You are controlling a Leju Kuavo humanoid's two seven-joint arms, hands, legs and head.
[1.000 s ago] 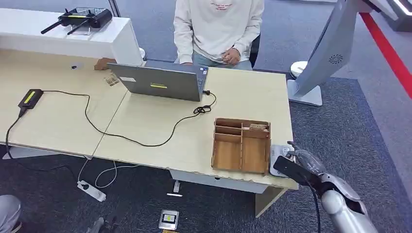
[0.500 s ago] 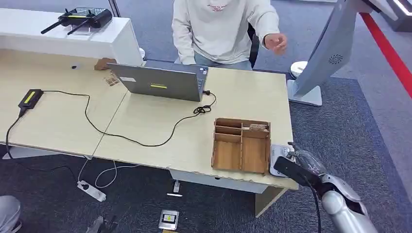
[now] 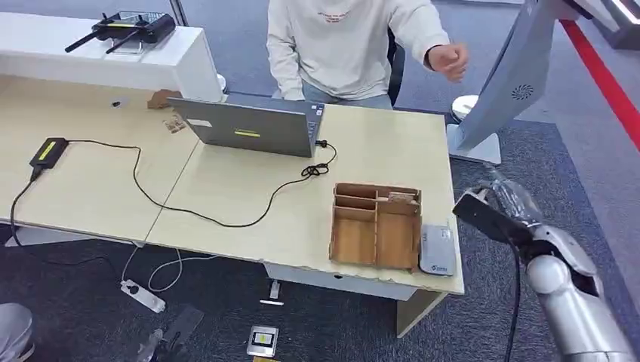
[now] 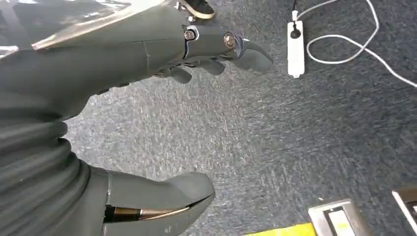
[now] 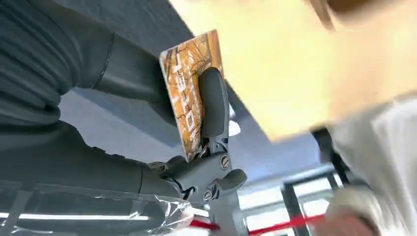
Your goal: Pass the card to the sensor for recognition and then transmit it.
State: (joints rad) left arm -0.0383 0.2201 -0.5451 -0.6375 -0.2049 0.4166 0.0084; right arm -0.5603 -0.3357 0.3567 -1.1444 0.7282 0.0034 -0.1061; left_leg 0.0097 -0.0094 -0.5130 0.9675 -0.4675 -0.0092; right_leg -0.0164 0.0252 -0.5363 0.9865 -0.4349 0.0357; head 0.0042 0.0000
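My right hand (image 3: 519, 217) hangs in the air just past the table's right edge and pinches an orange-brown patterned card (image 5: 189, 88) between thumb and fingers. In the head view the dark flat strip pointing left is a part on my right wrist, not the card. The grey card sensor (image 3: 438, 250) lies on the table's front right corner, beside the wooden box, below and to the left of the card. A person's hand (image 3: 451, 60) reaches out above the table's far right corner. My left hand (image 4: 113, 73) hangs over the carpet with fingers apart and nothing in it.
A wooden organiser box (image 3: 375, 225) stands left of the sensor. A grey laptop (image 3: 249, 127) with a black cable sits mid-table before the seated person (image 3: 340, 38). A white kiosk stand (image 3: 513, 75) rises at the right. A power strip (image 3: 142, 296) lies on the floor.
My right hand has lifted the card up and to the right, away from the sensor, which now lies uncovered. The person's hand has stretched out to the right.
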